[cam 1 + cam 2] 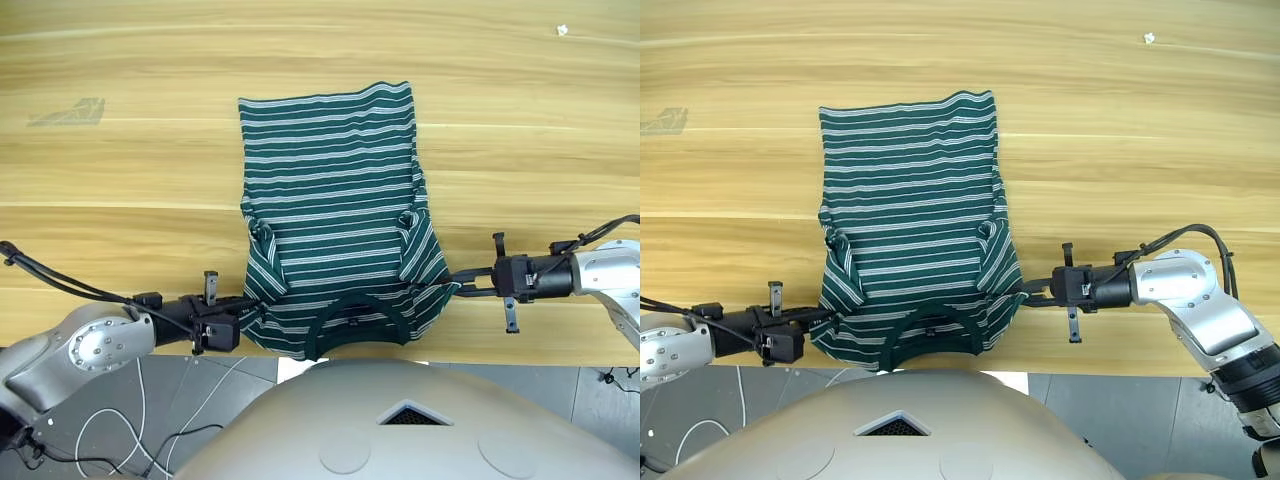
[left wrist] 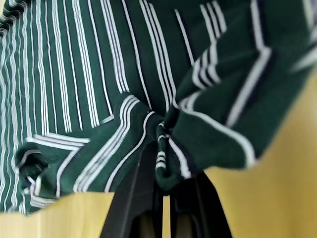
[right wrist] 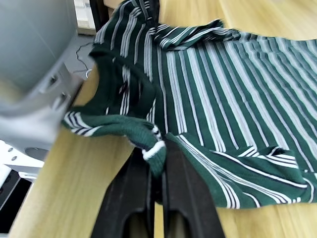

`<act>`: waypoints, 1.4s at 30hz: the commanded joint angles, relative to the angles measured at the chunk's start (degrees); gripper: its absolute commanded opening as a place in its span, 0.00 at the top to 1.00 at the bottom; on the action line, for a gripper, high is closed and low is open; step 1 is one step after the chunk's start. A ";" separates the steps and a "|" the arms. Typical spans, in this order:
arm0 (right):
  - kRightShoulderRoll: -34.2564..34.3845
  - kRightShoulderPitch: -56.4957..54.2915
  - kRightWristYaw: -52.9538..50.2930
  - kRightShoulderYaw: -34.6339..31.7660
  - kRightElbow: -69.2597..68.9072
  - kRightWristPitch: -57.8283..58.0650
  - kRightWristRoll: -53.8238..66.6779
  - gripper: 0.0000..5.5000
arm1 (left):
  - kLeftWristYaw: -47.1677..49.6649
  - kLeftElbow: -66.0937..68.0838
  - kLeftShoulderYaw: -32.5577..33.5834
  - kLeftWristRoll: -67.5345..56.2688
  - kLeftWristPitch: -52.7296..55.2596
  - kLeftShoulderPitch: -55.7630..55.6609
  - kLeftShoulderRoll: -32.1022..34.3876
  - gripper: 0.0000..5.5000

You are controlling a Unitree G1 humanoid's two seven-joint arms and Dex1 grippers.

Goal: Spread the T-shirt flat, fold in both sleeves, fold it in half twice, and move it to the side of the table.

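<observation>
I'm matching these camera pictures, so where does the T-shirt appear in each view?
Left eye: T-shirt at centre, on the table.
Right eye: T-shirt left of centre.
Left wrist: T-shirt close up, shoulder pinched in the left hand.
Right wrist: T-shirt beyond the right hand, which pinches its other shoulder.
Shared landmark: the wooden table.

Wood table [image 1: 120, 180] flanks T-shirt [image 1: 335, 200]; scrap [image 1: 562, 30] far right.

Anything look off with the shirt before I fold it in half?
Slightly. On the T-shirt, both folded-in sleeves are bunched, not flat, and its collar end reaches the near edge of the table.
</observation>
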 commanded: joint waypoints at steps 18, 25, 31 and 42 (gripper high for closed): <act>16.29 -28.05 12.48 -7.22 14.91 11.69 -7.63 1.00 | -29.69 5.25 17.27 -16.86 17.44 -23.38 -11.83 1.00; 30.12 -44.43 11.03 -6.22 40.49 5.14 -16.59 1.00 | -29.61 25.14 12.68 -10.74 18.52 -42.93 -25.36 1.00; 39.11 -55.02 5.79 -7.61 64.19 -2.70 -22.77 1.00 | -25.34 43.84 9.09 -2.60 14.95 -52.53 -36.27 1.00; 46.29 -60.54 -5.86 -14.94 84.72 -3.64 -26.38 0.87 | -16.36 66.38 12.04 -0.90 11.81 -63.76 -49.64 0.88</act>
